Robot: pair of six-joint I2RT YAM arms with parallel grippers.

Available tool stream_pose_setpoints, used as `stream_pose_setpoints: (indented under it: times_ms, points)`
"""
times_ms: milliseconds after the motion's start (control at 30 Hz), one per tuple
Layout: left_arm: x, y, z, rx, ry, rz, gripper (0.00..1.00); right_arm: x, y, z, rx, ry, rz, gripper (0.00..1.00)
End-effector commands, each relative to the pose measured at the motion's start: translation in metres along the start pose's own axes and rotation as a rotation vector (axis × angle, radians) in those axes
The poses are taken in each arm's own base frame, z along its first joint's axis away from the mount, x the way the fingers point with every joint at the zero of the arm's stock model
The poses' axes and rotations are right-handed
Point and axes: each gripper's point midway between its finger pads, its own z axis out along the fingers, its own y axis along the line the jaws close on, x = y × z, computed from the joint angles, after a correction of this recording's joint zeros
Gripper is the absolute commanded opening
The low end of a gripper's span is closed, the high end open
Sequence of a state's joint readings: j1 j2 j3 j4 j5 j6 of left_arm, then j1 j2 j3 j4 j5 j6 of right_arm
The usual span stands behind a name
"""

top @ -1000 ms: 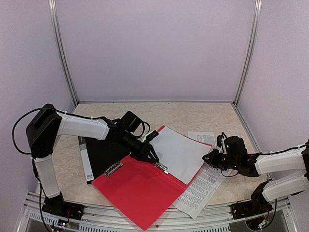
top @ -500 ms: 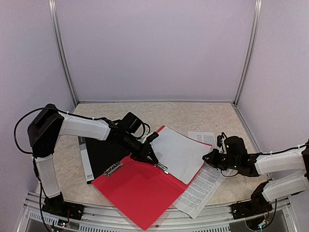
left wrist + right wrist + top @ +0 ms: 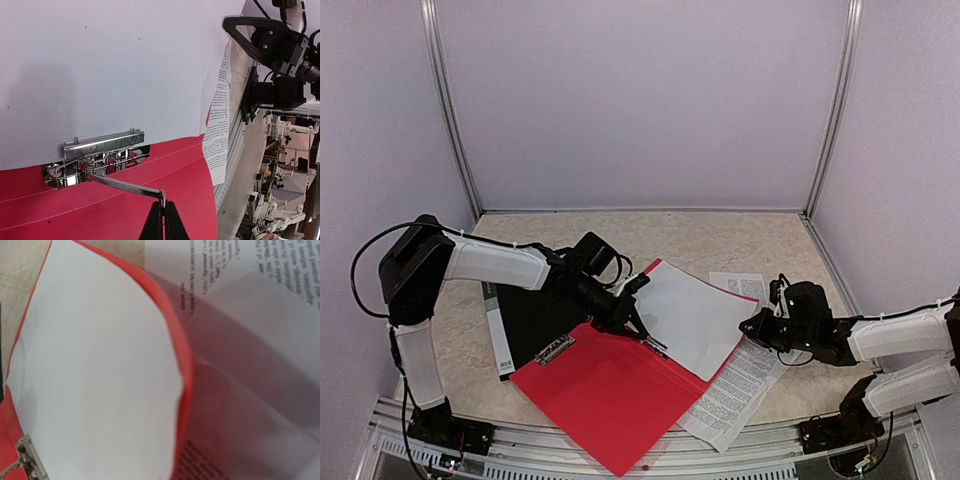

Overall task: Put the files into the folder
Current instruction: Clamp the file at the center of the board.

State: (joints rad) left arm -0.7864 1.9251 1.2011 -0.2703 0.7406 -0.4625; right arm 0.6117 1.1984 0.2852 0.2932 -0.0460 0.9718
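1. The left gripper is clenched on the very tip of the thin chrome lever. The lever belongs to the metal clamp bar on the open red plastic folder.
2. The right gripper is closed at the folder's right corner. Its fingers don't show in the wrist view, so it's unclear what it pinches, if anything. The red edge bows upward there.
3. Files: the blank white paper sheet lies on the folder's inner face with one edge at the clamp bar. The printed white sheets lie outside on the beige tabletop, partly under the folder's right edge.
4. Risk: the tip-only hold on the lever looks marginal. If it slips, the clamp likely snaps back and bites the sheet crooked or creases it.
5. Risk: pulling the lever may drag the light folder, walking the blank sheet away from the bar.
6. Risk: more lift at the bowed edge could slide or fold the blank sheet, or disturb the printed sheets beneath.
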Motion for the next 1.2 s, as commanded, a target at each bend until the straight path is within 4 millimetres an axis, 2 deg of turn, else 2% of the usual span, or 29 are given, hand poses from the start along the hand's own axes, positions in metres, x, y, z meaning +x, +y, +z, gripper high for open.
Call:
stream_pose_setpoints:
  times_ms: [0,467,833,1167]
  points:
    - [-0.004,-0.001,0.004,0.014,0.007,0.019,0.00,-0.005,-0.001,-0.001,0.014,-0.011,-0.002,0.00]
    - [0.008,0.004,0.020,-0.076,0.090,0.056,0.00,-0.006,0.000,-0.001,0.012,-0.011,-0.004,0.00]
    - [0.025,0.021,0.039,-0.172,0.188,0.066,0.00,-0.007,0.001,-0.001,0.013,-0.011,-0.008,0.00]
    - [0.026,0.027,0.052,-0.205,0.222,0.064,0.00,-0.008,0.003,0.000,0.013,-0.009,-0.012,0.00]
